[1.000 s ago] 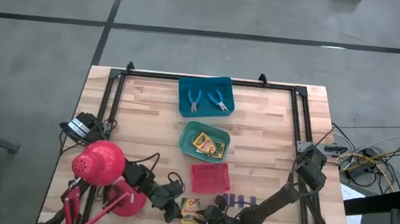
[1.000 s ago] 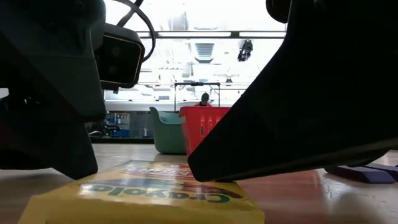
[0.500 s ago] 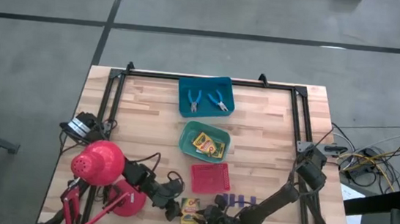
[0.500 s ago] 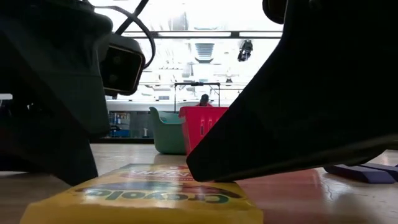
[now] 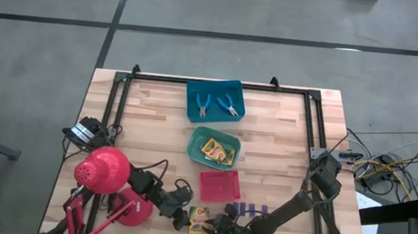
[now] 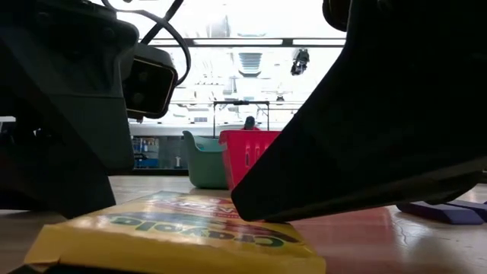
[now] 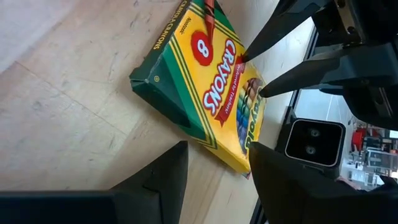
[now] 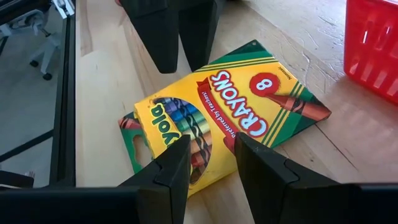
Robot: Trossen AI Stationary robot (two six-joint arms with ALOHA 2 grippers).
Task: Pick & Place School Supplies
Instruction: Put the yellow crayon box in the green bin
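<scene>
Pressing down from one side, the right gripper [image 8: 211, 146] holds its fingers narrowly parted, tips resting on the long edge of the flat yellow-and-green cardboard crayon box [image 8: 236, 106], gripping nothing, while the left gripper [image 7: 217, 152] stands wider just short of the opposite edge. Since a second ago the box has shifted slightly and its near corner has tipped up off the pale wooden table [image 8: 99, 93]; to my eye that is a nudge, no lift yet. It lies at the table's front edge, just before the red slotted plastic tray [image 5: 220, 186].
</scene>
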